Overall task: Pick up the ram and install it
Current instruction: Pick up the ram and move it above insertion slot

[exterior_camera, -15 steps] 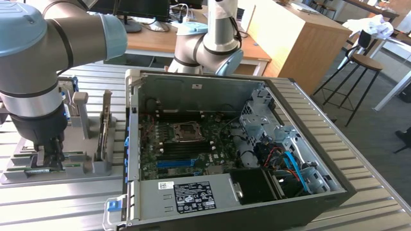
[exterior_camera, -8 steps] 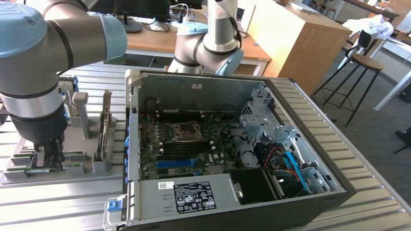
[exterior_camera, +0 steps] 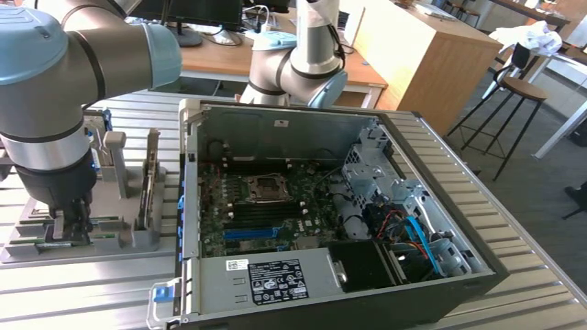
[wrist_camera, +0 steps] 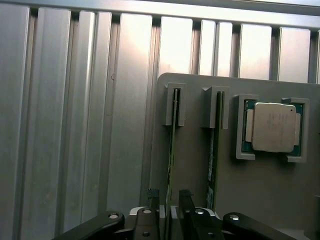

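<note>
On the desk (exterior_camera: 82,292) beside the open computer (exterior_camera: 275,134), the hand (wrist_camera: 169,202) is around the ram (wrist_camera: 170,145), though whether it is pinching its flat faces cannot be told. The ram stands on edge in a gray holder (wrist_camera: 192,170), long axis level, with a second stick (wrist_camera: 212,150) just beside it.

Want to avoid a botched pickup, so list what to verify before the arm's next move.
1. Tool lined up with the ram: ok, centred on it in the wrist view.
2. Grip on the ram: cannot tell.
3. Ram seated on edge in the grey holder: ok, its far end sits in a bracket.
4. Second stick out of the tool's way: ok, it stands apart in the neighbouring bracket.
5. Computer case open: ok, the motherboard is exposed.
6. Free memory slot on the motherboard: cannot tell.
</note>
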You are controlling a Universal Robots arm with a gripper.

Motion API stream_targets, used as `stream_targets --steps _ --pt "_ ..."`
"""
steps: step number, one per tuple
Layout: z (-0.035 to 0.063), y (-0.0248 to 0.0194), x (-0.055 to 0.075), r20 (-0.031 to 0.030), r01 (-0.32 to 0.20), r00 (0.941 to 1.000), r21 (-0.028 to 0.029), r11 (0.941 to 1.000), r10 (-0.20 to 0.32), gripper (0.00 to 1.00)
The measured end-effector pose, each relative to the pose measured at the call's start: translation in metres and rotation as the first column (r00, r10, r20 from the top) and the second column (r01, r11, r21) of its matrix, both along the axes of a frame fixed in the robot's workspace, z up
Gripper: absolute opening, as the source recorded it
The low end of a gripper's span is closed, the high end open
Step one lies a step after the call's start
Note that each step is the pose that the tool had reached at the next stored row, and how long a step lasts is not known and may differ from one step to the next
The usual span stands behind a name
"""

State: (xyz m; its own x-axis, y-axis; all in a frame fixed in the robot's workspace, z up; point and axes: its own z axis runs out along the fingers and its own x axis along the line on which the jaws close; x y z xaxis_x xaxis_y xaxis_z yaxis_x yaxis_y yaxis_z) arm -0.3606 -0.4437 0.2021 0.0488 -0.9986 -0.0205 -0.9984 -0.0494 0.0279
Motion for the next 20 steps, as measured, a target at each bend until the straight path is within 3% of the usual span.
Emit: stream_targets --steps 7,9,10,18,20 --pt "-0.0001 0.0000 0.0000 0.0001 0.000 1.0000 0.0001 1.0000 0.000 0.30" --pt "-0.0001 0.0000 0.0000 0.0001 0.000 1.0000 0.0001 1.0000 0.000 0.28" --pt "-0.0001 0.0000 0.0000 0.0001 0.000 1.0000 0.0001 1.0000 0.000 0.21" --pt "-0.0001 0.0000 0.0000 0.0001 0.000 1.0000 0.0001 1.0000 0.000 0.20" --pt "-0.0001 0.0000 0.0000 0.0001 0.000 1.0000 0.0001 1.0000 0.000 0.11"
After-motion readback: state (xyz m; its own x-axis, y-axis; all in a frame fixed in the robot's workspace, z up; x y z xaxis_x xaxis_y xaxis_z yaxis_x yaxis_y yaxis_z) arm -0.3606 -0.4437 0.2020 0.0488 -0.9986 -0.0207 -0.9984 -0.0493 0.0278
